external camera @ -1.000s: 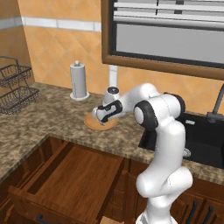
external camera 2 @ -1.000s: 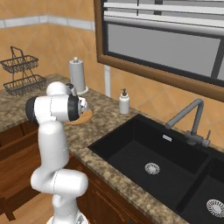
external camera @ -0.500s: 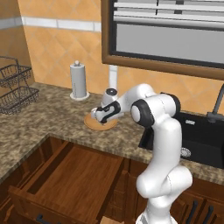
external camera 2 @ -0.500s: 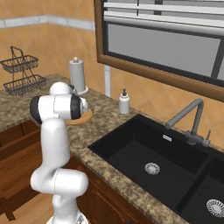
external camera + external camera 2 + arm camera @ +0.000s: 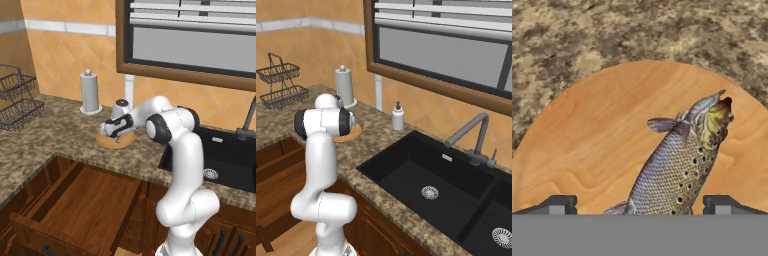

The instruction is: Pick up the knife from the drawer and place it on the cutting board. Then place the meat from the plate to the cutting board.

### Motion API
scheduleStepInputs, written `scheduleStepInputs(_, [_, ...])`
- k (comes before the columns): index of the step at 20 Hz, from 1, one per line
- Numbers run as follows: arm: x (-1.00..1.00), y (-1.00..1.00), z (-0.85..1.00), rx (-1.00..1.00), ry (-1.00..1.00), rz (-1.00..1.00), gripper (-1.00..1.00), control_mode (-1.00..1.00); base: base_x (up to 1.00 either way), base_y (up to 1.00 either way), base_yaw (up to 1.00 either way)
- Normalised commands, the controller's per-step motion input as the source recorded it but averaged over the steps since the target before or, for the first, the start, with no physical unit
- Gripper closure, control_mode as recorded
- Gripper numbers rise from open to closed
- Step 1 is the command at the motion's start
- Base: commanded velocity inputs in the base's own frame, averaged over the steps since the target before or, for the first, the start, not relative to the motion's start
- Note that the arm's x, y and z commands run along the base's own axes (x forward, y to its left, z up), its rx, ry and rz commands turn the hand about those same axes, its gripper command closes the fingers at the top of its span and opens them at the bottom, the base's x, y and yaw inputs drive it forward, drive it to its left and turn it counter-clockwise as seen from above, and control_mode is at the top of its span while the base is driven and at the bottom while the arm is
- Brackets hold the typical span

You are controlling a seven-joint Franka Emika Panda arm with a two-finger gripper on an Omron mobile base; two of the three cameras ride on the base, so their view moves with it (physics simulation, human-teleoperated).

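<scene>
So the meat [image 5: 679, 165] here is really a little speckled fish, lying on the plate [image 5: 587, 145] right under our tool [image 5: 640, 205], with its tail end running down between the two fingertips [image 5: 559, 204] and its head pointing away from us. Our tool is spread wide with nothing in it, one tip on each side of the body, which we read as lining up for a grab across the narrow part of the fish rather than along it. From the left base view the tool [image 5: 114, 136] hangs low over the plate [image 5: 127, 142], close enough that we can't tell if it's touching anything. The plate sits flat on the speckled granite counter [image 5: 55, 137]. Over toward the sink is a soap bottle [image 5: 398, 117], and off to its side stand a paper towel roll [image 5: 89, 92] and a wire basket rack [image 5: 15, 102]. On our near side, below the counter edge, the drawer [image 5: 85, 200] stands pulled open with a bare wood bottom. We can't spot the knife or cutting board from here, so we can't say how that part stands. The black sink [image 5: 431, 175] and faucet [image 5: 471, 135] sit well off to the other side, under the window [image 5: 441, 50].
</scene>
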Motion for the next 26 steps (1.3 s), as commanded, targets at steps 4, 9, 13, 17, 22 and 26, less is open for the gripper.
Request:
scheduleStepInputs(4, [0.18, 0.00, -0.27, 0.00, 0.03, 0.00, -1.00, -1.00, 0.00, 0.00, 0.00])
scheduleStepInputs(9, [0.17, 0.00, -0.14, 0.00, 0.00, -0.01, -1.00, -1.00, 0.00, 0.00, 0.00])
scheduleStepInputs(13, [0.01, 0.00, -0.22, 0.00, 0.00, -0.03, -1.00, -1.00, 0.00, 0.00, 0.00])
scheduleStepInputs(17, [0.00, 0.00, -0.31, 0.00, 0.03, -0.02, -1.00, -1.00, 0.00, 0.00, 0.00])
scheduleStepInputs(22, [0.00, 0.00, -0.12, 0.00, 0.10, -0.01, 1.00, -1.00, 0.00, 0.00, 0.00])
scheduleStepInputs(26, [0.00, 0.00, -0.01, 0.00, 0.03, 0.00, 1.00, -1.00, 0.00, 0.00, 0.00])
